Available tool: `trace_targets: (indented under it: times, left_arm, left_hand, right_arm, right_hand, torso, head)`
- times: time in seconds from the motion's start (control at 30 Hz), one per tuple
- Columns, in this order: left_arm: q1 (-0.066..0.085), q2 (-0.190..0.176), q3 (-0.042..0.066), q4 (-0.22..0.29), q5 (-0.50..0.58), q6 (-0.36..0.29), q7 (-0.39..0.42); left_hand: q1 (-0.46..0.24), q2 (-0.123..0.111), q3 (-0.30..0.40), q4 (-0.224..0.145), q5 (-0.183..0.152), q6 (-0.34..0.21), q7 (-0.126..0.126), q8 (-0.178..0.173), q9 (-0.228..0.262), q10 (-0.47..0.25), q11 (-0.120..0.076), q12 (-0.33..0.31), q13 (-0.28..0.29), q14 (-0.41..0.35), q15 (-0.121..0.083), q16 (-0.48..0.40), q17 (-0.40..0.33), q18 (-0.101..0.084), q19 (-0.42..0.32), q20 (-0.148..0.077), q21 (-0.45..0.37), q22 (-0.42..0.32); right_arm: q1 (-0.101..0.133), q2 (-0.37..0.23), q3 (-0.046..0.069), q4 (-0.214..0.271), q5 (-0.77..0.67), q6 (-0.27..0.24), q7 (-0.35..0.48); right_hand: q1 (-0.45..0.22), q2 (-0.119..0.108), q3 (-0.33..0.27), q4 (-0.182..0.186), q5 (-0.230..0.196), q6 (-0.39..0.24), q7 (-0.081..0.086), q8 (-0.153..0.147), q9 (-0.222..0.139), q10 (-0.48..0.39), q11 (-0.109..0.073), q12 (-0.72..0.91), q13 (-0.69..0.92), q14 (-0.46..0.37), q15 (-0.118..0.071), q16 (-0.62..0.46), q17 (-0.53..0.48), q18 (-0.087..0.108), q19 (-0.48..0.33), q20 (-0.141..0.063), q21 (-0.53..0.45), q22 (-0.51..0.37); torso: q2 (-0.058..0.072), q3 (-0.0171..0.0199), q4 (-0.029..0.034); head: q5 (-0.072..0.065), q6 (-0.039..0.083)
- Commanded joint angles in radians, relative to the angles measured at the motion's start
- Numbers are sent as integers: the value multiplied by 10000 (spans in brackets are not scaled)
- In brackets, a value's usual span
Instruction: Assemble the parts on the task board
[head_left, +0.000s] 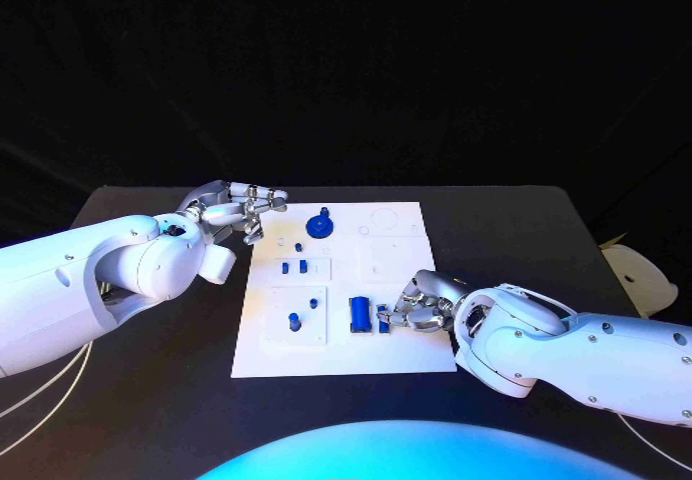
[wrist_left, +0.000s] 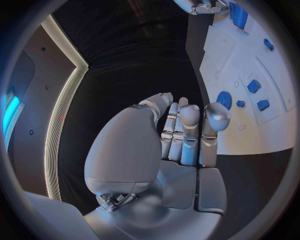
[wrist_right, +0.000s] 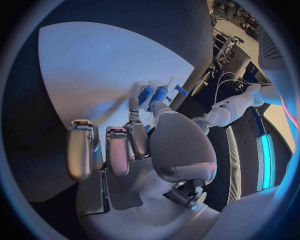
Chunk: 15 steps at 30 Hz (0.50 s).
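Centrally on the black surface (head_left: 144, 420) lies the white task board (head_left: 397, 350), with small blue parts spread over it. Its far end carries a round blue part (head_left: 320, 224) with a knob; two small blue pieces (head_left: 296, 267) stand side by side on a raised white block nearer the middle, and another small blue piece (head_left: 294, 321) stands on a second white block toward the near left corner. Just beside that block, a larger blue rectangular part (head_left: 359, 314) stands near the board's near edge. The right hand (head_left: 415, 305) is held above the board right next to this part, its fingers curled in around a small blue piece (head_left: 384, 324); the right wrist view shows blue pieces at its fingertips (wrist_right: 139, 97), though I cannot tell for certain whether the hand actually grips one. The left hand (head_left: 235, 209) hovers at the board's far left corner, clear of the parts, with its fingers (wrist_left: 187, 120) held close together, only lightly bent, and holding nothing.
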Motion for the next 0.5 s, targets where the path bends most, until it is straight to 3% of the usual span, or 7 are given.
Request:
trace_targets:
  times: [0.03, 0.2, 0.5]
  left_arm:
    - [7, 13, 2, 5, -20, 156, 37]
    - [7, 16, -4, -5, -21, 157, 36]
    - [5, 32, -13, -17, -23, 162, 37]
  left_hand:
    - [5, 9, -10, 10, 61, -98, 4, 46, -16, -88, -3, 20, 14, -12, 69, 30, -10, 96, 28, 34, -61, -14]
    - [5, 9, -10, 10, 61, -98, 4, 46, -16, -88, -3, 20, 14, -12, 69, 30, -10, 96, 28, 34, -61, -14]
    - [5, 9, -10, 10, 61, -98, 4, 46, -16, -88, -3, 20, 14, -12, 69, 30, -10, 96, 28, 34, -61, -14]
  right_arm:
    - [-3, -141, 0, 179, -176, 344, 214]
    - [-2, -322, -1, 362, -1, 545, 332]
    - [-16, -401, -4, 431, 202, 814, 413]
  right_hand:
    - [168, -28, -32, -62, 37, -49, 26, 13, 17, 199, -55, 43, 980, 899, -74, 57, 1919, -86, 390, -78, 26, 2152]
    - [281, -72, -101, -73, 50, -55, 28, 16, 18, 200, -54, 46, 986, 899, -73, 58, 1920, -87, 390, -78, 28, 2152]
    - [367, -87, -144, -81, 82, -50, 24, 25, 22, 199, -56, 41, 987, 899, -73, 57, 1920, -89, 395, -78, 41, 2156]
  torso:
    - [4, 4, 6]
    - [-8, 1, -19]
    - [-2, -4, 0]
  head:
    - [21, 4]
    - [31, 9]
    - [9, 24]
